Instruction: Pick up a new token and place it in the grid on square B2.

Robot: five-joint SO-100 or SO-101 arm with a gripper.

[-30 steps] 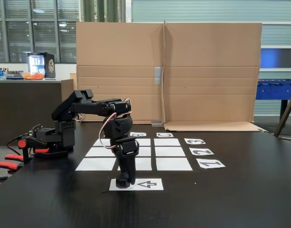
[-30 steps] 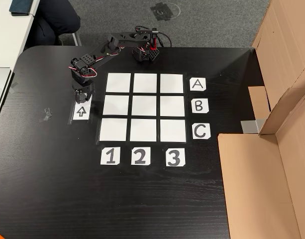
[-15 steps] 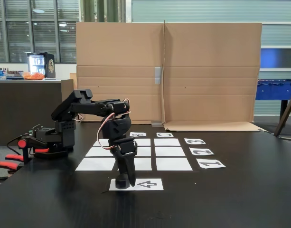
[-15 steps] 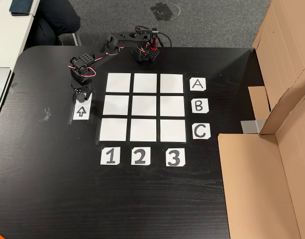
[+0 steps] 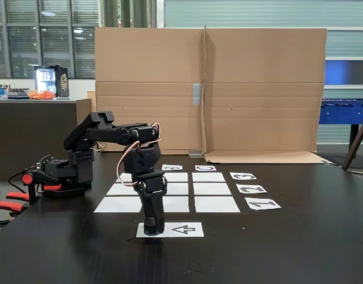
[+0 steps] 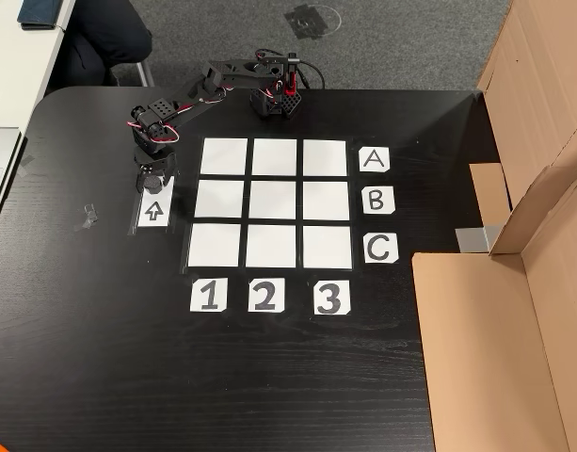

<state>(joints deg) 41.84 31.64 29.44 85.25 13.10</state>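
My black gripper [image 5: 151,228] points almost straight down with its tips on the left end of the arrow-printed sheet [image 5: 185,229]. From above, the gripper [image 6: 150,181] is at the top end of that arrow sheet [image 6: 152,214], left of the grid [image 6: 222,247]. The token cannot be told apart from the dark fingertips there, and the jaws' gap is not visible. Square B2 [image 6: 273,199] is the bare white centre cell. In the side fixed view, square B2 [image 5: 180,189] shows just right of the arm, in the grid [image 5: 217,204].
The arm's base [image 6: 274,98] stands at the table's far edge, with red clamps [image 5: 33,179] beside it. Labels A, B, C [image 6: 377,200] and 1, 2, 3 [image 6: 264,296] edge the grid. Cardboard walls [image 6: 514,282] stand to the right. A scrap of tape [image 6: 86,217] lies left of the arrow sheet.
The gripper has shifted slightly toward the end of the arrow sheet and now leans slightly more, its tips down on the sheet. Nothing else has moved.
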